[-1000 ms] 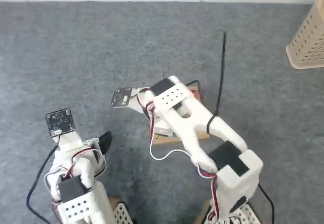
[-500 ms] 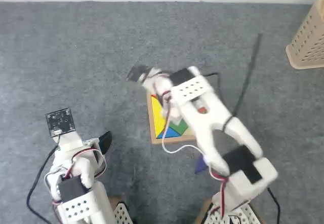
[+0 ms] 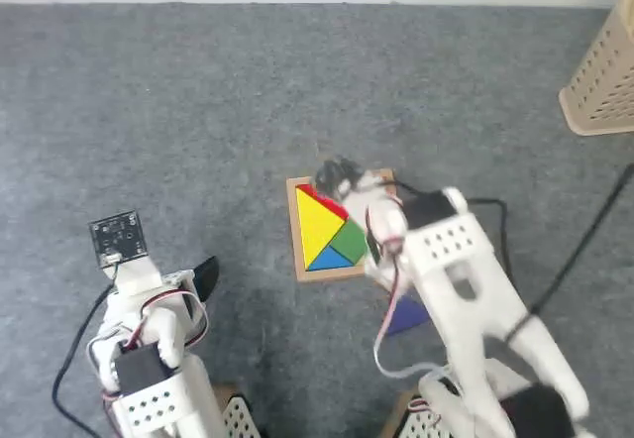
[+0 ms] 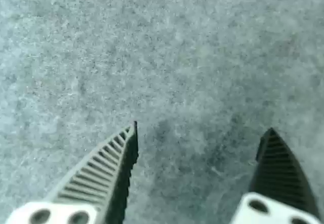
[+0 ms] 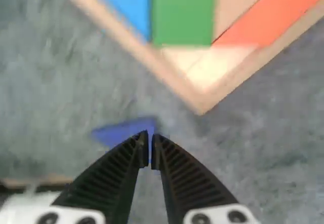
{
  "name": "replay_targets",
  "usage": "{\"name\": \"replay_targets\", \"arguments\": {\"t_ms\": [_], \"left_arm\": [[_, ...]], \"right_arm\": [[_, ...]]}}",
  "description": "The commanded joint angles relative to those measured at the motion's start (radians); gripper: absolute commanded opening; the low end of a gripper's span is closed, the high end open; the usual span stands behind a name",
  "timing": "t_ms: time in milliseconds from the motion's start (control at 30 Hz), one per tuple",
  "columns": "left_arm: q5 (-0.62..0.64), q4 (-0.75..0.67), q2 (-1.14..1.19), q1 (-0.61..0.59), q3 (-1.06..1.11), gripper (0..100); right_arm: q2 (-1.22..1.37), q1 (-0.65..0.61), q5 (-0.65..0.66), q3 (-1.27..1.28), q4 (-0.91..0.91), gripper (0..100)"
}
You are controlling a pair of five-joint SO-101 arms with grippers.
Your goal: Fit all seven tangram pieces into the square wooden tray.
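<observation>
While right gripper point(image 5: 150, 139) sits clenched, tips beside blue piece point(image 5: 117, 132) near tray point(image 5: 152, 64) corner, left gripper point(image 4: 200, 135) hangs released over grey carpet point(image 4: 152, 41), lower left.

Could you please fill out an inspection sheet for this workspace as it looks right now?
Surface: grey carpet, nothing wrong seen.
Job's things: wooden tray holds coloured pieces, one corner looks unfilled; a dark blue piece lies on the carpet outside it.
Clutter: nothing seen.
Grippers: left gripper over bare carpet, jaws apart; right gripper near the dark blue piece, jaws shut, empty.
Cables: black cable beside the right arm; white wire under it.
Surroundings: slatted basket at the far edge.
</observation>
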Motion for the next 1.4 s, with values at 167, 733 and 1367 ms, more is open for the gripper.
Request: {"name": "replay_targets", "arguments": {"t_ms": [167, 733, 1367], "left_arm": [[-0.002, -0.002, -0.012, 0.002, -0.013, 35], [-0.002, -0.002, -0.012, 0.002, -0.013, 35], [-0.002, -0.002, -0.012, 0.002, -0.013, 35]], "right_arm": [[-0.248, 0.008, 0.204, 0.193, 0.076, 3.1], [-0.263, -0.044, 0.516, 0.382, -0.116, 28.4], [-0.262, -0.101, 0.586, 0.488, -0.225, 28.1]]}}
